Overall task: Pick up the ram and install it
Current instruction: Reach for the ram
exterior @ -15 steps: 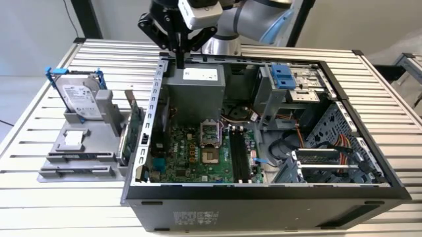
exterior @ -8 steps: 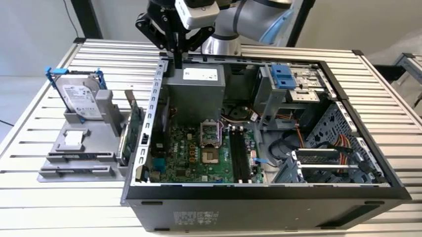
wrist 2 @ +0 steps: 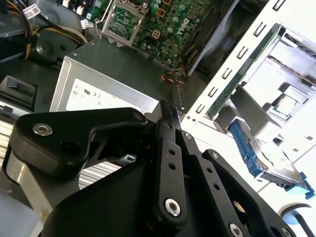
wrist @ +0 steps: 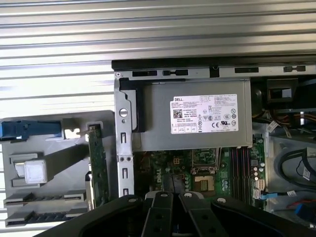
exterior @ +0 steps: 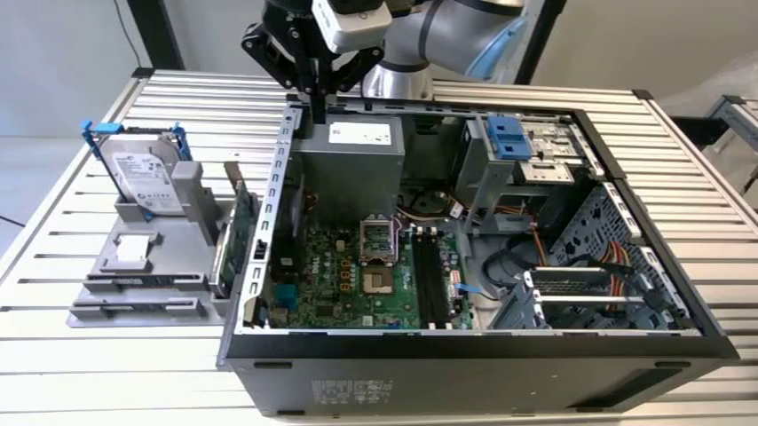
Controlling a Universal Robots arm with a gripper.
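At the exterior view's left the ram (exterior: 142, 283) seems to stand on edge in a holder (exterior: 166, 266) slot, just beside the upright card (exterior: 243, 232). The tool (exterior: 318, 111), pressed together and empty, hangs over the case's (exterior: 474, 364) rear wall, well apart from the ram. Crossing over could snag the card, and pressed together like this the tool would likely shove the ram, not grip it.

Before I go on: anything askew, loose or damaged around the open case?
Nothing stands out. The open case sits square on the table; the hard drive and green board stand in the holder beside it. No visible damage.
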